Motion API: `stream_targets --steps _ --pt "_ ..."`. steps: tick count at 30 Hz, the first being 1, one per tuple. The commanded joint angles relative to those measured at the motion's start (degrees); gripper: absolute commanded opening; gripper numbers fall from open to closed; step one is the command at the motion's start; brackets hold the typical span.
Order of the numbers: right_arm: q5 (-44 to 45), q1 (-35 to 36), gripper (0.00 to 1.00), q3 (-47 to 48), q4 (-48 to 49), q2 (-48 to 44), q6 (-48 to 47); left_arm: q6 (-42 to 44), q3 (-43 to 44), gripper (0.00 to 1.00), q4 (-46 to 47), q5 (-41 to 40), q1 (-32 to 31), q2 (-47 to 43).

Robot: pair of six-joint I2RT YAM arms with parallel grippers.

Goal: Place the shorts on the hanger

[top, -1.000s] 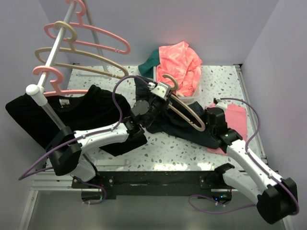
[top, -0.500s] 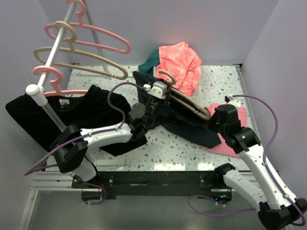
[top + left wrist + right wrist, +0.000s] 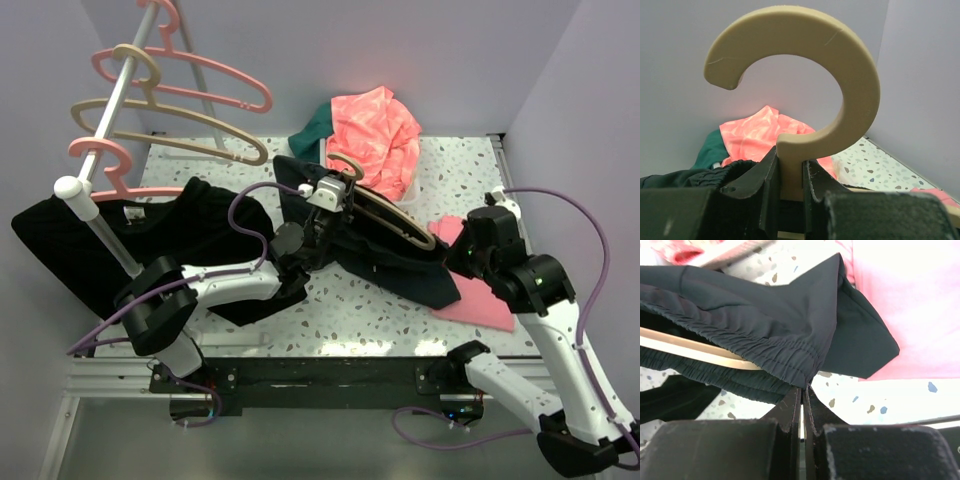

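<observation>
A beige hanger (image 3: 395, 215) is held up over the middle of the table, with my left gripper (image 3: 331, 191) shut on the neck just under its hook (image 3: 840, 75). The left wrist view shows both fingers (image 3: 762, 175) pressed flat against that neck. The dark shorts (image 3: 395, 260) hang around the hanger's right arm (image 3: 690, 351), which runs inside the gathered waistband (image 3: 765, 347). My right gripper (image 3: 803, 390) is shut on the waistband's right corner, at the hanger's right end (image 3: 447, 255). One leg of the shorts (image 3: 860, 340) droops toward the table.
A rail at the left carries pink and beige hangers (image 3: 170, 110), with a black T-shirt (image 3: 150, 230) below it. A salmon-pink garment (image 3: 375, 130) and a teal one (image 3: 315, 125) are piled at the back. A pink cloth (image 3: 485, 295) lies under the right arm.
The left gripper carried the hanger a little back and up. The right arm rose and swung right, still pinching the waistband, and the shorts spread along the hanger's right arm.
</observation>
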Motion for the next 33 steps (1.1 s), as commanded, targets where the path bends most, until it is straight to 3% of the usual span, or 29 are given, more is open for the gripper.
stream_targets --steps 1,10,16,25,33 --pt "-2.35 -0.07 0.00 3.79 -1.87 2.22 0.86 1.22 -0.10 0.00 6.45 -0.89 0.57 -1.24" --pt "-8.60 -0.07 0.00 17.15 -0.38 6.17 2.88 3.32 3.32 0.00 5.22 -1.59 -1.97 1.92" --pt "-13.08 0.02 0.00 19.26 5.25 9.51 5.08 -0.01 11.12 0.00 -3.21 -1.15 -3.29 1.67" --pt "-7.47 0.02 0.00 31.56 6.58 15.13 3.60 -2.56 24.68 0.00 -21.49 2.63 -5.31 1.93" --pt "-2.36 -0.07 0.00 40.62 6.31 15.58 1.48 -11.44 31.08 0.00 -33.80 4.74 -6.37 3.41"
